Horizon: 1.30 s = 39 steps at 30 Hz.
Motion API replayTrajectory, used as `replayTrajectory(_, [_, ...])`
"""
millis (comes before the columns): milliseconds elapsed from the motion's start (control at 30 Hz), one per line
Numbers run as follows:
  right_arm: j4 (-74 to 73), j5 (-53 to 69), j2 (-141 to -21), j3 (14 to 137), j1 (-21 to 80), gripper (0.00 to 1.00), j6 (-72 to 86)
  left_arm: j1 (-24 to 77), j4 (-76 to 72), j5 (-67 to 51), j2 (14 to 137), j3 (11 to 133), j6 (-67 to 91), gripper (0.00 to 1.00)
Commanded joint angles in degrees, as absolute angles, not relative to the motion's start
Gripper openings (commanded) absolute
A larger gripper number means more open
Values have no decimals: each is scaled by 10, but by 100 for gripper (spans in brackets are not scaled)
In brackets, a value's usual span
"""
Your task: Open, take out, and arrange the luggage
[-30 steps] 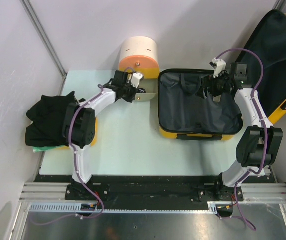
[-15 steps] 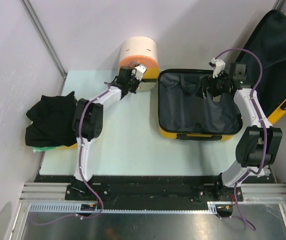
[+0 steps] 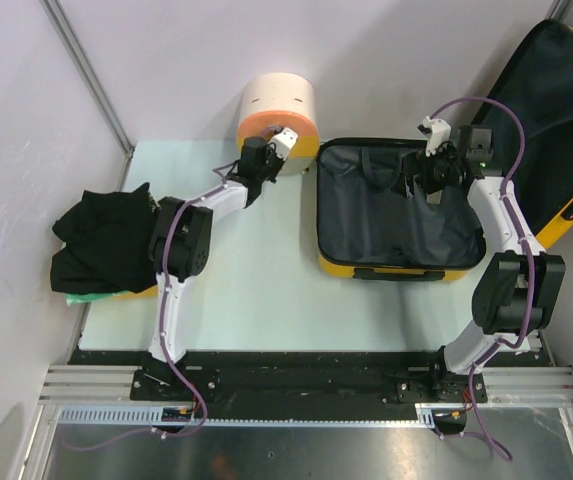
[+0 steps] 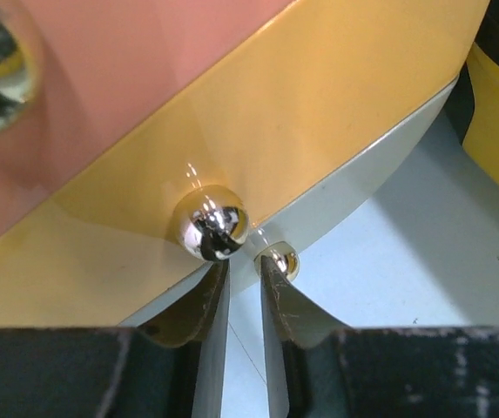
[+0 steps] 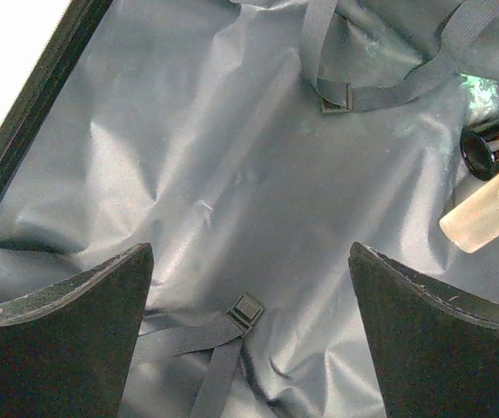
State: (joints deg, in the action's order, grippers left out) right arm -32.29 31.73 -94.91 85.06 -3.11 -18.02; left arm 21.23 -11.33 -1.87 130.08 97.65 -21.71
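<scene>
The luggage [image 3: 338, 262] lies open at mid-right, a yellow shell with dark lining [image 5: 232, 157]; its lid [image 3: 556, 110] leans up at the far right. My right gripper [image 3: 413, 182] hangs over the lining, its jaws [image 5: 251, 252] wide apart and empty above a strap buckle [image 5: 247, 309]. A frosted bottle [image 5: 484, 209] and a dark cap [image 5: 493, 144] lie in the luggage's corner. My left gripper [image 3: 269, 153] is at the foot of the cream-and-orange container [image 3: 278, 108]. Its fingertips [image 4: 240, 266] stand a narrow slit apart, just under a chrome knob [image 4: 210, 225], with nothing between them.
A heap of black clothes [image 3: 101, 240] lies over a yellow tub at the table's left edge. Grey walls close in on the left and behind. A second small chrome knob [image 4: 278, 261] shows at the container's pale rim.
My left gripper has moved along the cylindrical container, and the pale piece seen beside it earlier no longer shows apart. The right arm has stayed still.
</scene>
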Motion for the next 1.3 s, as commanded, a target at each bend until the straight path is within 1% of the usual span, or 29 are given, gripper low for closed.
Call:
replayTrajectory(0, [-311, 318, -949, 853, -28, 100, -182, 214, -185, -38, 1246, 928, -238, 24])
replayTrajectory(67, [-314, 320, -946, 853, -30, 100, -184, 213, -188, -68, 1188, 892, -199, 25])
replayTrajectory(100, [-316, 322, -944, 853, -31, 100, -185, 213, -188, -80, 1166, 853, -180, 26])
replayTrajectory(133, [-320, 323, -942, 852, -32, 100, -185, 211, -186, -100, 1116, 832, -138, 32])
replayTrajectory(200, [-322, 327, -938, 851, -35, 100, -183, 211, -179, -115, 1072, 784, -93, 41])
replayTrajectory(233, [-324, 327, -937, 850, -36, 100, -183, 210, -155, -119, 1057, 779, -44, 49])
replayTrajectory(267, [-323, 328, -935, 850, -36, 100, -182, 210, -135, -114, 1039, 779, -18, 54])
replayTrajectory(300, [-323, 327, -934, 850, -36, 100, -182, 210, -96, -103, 1035, 787, 13, 58])
replayTrajectory(333, [-323, 327, -936, 851, -37, 100, -182, 208, -78, -85, 1034, 794, 85, 63])
replayTrajectory(367, [-323, 327, -935, 851, -37, 100, -182, 197, -57, -72, 1037, 801, 124, 66])
replayTrajectory(400, [-321, 325, -935, 851, -37, 100, -182, 188, -31, -88, 1048, 818, 166, 70])
replayTrajectory(433, [-322, 325, -935, 853, -37, 100, -184, 174, -31, -111, 1057, 820, 269, 81])
replayTrajectory(467, [-323, 324, -934, 853, -37, 100, -185, 142, -32, -139, 1067, 822, 332, 85])
replayTrajectory(500, [-326, 323, -936, 854, -37, 100, -188, 127, -42, -202, 1098, 827, 395, 88])
replayTrajectory(533, [-331, 323, -937, 856, -37, 100, -190, 119, -47, -202, 1105, 826, 482, 94])
replayTrajectory(600, [-345, 321, -943, 868, -37, 100, -196, 123, -116, -213, 1109, 817, 503, 95])
replayTrajectory(700, [-369, 314, -950, 890, -37, 100, -207, 133, -141, -211, 1128, 840, 541, 96])
replayTrajectory(800, [-384, 307, -954, 902, -39, 100, -213, 142, -174, -205, 1150, 844, 564, 91])
replayTrajectory(833, [-388, 306, -957, 910, -40, 100, -217, 143, -177, -200, 1164, 846, 576, 86])
replayTrajectory(900, [-402, 301, -962, 917, -42, 100, -219, 143, -180, -193, 1179, 859, 587, 81])
replayTrajectory(933, [-405, 299, -962, 919, -43, 100, -220, 142, -180, -192, 1187, 866, 596, 76])
replayTrajectory(1033, [-415, 291, -965, 923, -44, 100, -221, 142, -182, -189, 1214, 893, 614, 69])
replayTrajectory(1133, [-430, 287, -971, 935, -44, 100, -224, 142, -195, -189, 1236, 913, 626, 66])
replayTrajectory(1267, [-445, 276, -981, 950, -45, 100, -225, 142, -210, -182, 1260, 927, 649, 65])
